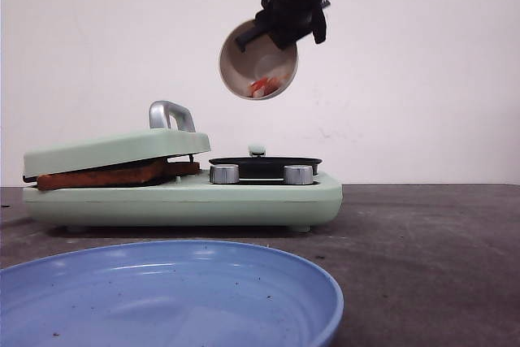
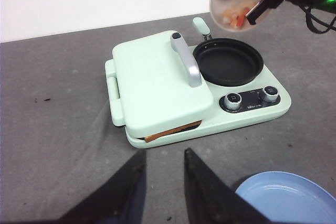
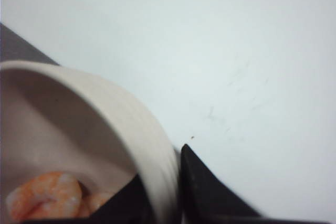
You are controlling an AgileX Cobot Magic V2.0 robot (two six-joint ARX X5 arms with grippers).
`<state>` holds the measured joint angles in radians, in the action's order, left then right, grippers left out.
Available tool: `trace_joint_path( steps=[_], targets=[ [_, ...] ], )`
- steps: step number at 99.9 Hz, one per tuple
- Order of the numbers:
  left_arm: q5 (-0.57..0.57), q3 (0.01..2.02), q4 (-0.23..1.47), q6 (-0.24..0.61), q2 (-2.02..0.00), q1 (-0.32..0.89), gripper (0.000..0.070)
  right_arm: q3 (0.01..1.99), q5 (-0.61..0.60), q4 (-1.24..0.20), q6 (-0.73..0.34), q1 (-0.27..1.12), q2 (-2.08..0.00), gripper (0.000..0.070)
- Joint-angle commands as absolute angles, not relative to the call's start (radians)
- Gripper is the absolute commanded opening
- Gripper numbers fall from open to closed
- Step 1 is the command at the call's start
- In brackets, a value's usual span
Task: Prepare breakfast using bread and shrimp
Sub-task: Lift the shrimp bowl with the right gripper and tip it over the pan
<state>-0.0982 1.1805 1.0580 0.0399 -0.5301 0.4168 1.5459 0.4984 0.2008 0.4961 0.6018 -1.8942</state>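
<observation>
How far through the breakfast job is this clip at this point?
Done: bread sits browned under the closed press lid of the green breakfast maker. In hand: the right end effector grips a white bowl by its rim, tilted above the black pan, shrimp inside. Left: tipping the shrimp into the empty pan, then plating on the bare blue plate. The left end effector is open and idle.
</observation>
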Motion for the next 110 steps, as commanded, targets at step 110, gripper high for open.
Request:
trace_joint_path(
  steps=[110],
  targets=[
    [-0.093,1.198,1.056,0.041,-0.534,0.421,0.0052,1.573,0.506,0.470,1.002,0.620,-1.921,0.0000]
  ],
)
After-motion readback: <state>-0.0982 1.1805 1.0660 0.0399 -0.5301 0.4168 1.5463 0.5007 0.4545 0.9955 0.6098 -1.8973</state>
